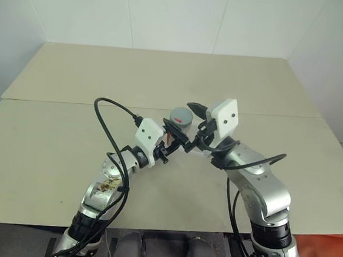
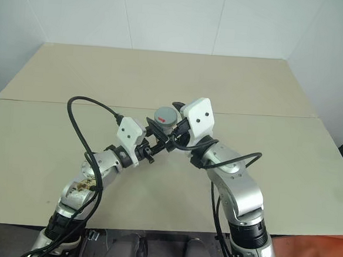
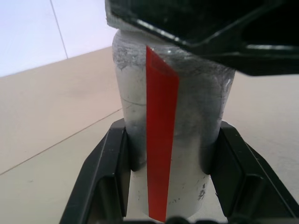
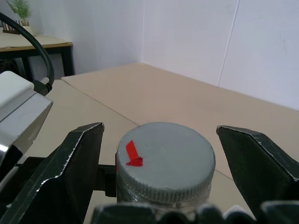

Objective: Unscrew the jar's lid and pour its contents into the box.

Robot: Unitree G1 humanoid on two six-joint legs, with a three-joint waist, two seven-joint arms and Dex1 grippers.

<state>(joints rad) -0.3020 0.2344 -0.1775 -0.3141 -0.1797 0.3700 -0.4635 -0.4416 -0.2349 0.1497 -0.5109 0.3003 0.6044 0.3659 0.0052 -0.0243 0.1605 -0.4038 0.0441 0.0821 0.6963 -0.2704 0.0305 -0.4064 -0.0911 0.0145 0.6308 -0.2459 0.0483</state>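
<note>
My left gripper (image 1: 173,138) is shut on the jar (image 3: 196,116), a clear cylinder with a red strip (image 3: 161,140) down its side, held upright above the table. Its black fingers (image 3: 107,172) press on both sides of the jar's lower body. The grey lid (image 4: 168,158), with a small red mark on top, sits on the jar. My right gripper (image 4: 159,133) is open at lid height, with one finger (image 4: 77,158) on each side of the lid and a gap on both sides. I cannot make out the contents. The box is mostly hidden behind my grippers.
The beige table (image 1: 70,145) spreads wide around both arms, with a seam (image 1: 55,101) across it behind the grippers. White walls close off the far side. A black cable (image 1: 104,124) loops over my left forearm. Another table with a plant (image 4: 21,37) stands off to the side.
</note>
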